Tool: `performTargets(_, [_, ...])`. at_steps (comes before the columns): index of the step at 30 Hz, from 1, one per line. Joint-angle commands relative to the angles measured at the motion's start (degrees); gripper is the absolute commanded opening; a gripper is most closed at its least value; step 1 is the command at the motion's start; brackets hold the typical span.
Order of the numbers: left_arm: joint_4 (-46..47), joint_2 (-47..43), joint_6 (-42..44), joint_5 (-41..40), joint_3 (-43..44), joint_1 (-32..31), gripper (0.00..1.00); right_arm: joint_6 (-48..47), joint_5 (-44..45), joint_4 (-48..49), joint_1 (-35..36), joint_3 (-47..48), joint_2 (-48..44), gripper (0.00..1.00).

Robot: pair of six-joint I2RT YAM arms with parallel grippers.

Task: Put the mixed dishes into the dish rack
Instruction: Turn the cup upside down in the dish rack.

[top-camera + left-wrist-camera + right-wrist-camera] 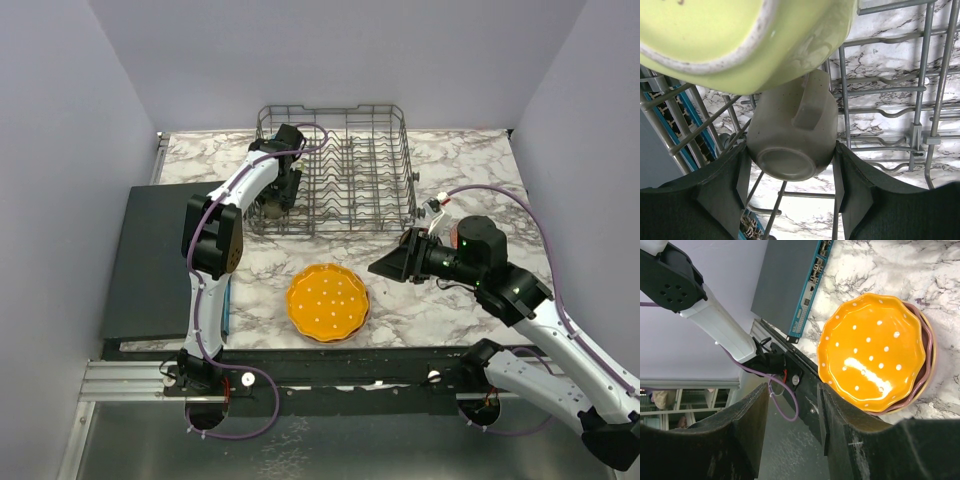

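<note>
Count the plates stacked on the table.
3: the orange dotted plate on top, a pink plate under it, a peach plate at the bottom. More may be hidden.

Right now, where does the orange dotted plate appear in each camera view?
Top external: orange dotted plate low centre, on the marble table.
Left wrist: not in it.
Right wrist: upper right, atop other plates.
Shared landmark: the dark network switch with its blue edge, left of the plate.

Table (460, 170): rack (330, 107), network switch, seemingly stacked plates (328, 302)
</note>
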Motion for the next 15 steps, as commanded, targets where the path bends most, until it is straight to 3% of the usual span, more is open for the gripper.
performTargets(1, [-0.6,0.6,0.4,-1.4,2.0,0.2,0.55,-1.3,-0.3,-0.3,0.4,-0.6,-0.1,0.5])
performTargets(15, [-0.6,-0.7,0.4,-1.4,2.2,0.2,0.74,-1.0,-0.5,-0.8,0.4,0.3,0.5,0.53])
